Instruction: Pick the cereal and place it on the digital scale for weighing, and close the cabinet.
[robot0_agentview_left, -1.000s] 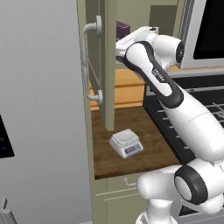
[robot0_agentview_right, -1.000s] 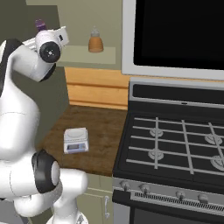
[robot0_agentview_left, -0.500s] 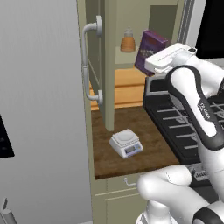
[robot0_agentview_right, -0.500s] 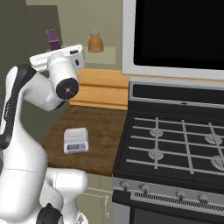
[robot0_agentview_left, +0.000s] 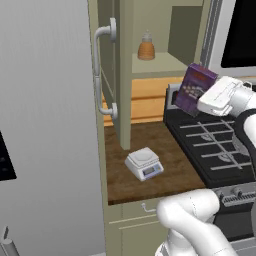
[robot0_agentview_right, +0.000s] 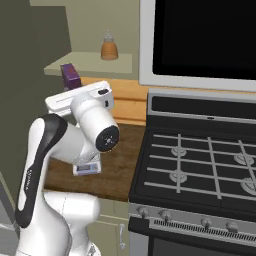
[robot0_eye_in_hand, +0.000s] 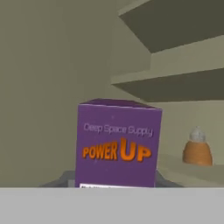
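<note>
- At the far left of the left base view we see the big grey fridge (robot0_agentview_left: 45, 125), its side filling that edge.
- Next to it hangs the cabinet (robot0_agentview_left: 120, 75), its panelled door swung open and seen nearly edge-on, with the curved pale bar handle (robot0_agentview_left: 102, 70) on the face toward the fridge.
- Inside the cabinet, on the lower shelf (robot0_agentview_left: 160, 65), we see an orange-brown bottle (robot0_agentview_left: 146, 47) with a pale cap standing upright toward the back.
- Below, on the brown worktop (robot0_agentview_left: 150, 150), the digital scale (robot0_agentview_left: 144, 163) sits by itself, its round platform bare and its bluish display at the front edge.
- Further right, above the left rear of the stove (robot0_agentview_left: 210, 150), the cereal (robot0_agentview_left: 195, 88) is held in the air, tilted, its printed face turned toward the left base camera; it is well apart from the scale and higher than it.
- We see the claw (robot0_agentview_left: 207, 100) clamped on the box's lower end, the white hand lying across it.
- From the right base view, the cereal (robot0_agentview_right: 70, 76) peeks up behind the white hand, with the bottle (robot0_agentview_right: 109, 47) on the shelf beyond and the scale (robot0_agentview_right: 87, 167) partly hidden behind the arm.
- Through the hand view the purple box (robot0_eye_in_hand: 117, 144) stands close in front, lettered "Deep Space Supply POWER UP", with the bottle (robot0_eye_in_hand: 197, 150) on a shelf to its right.
</note>
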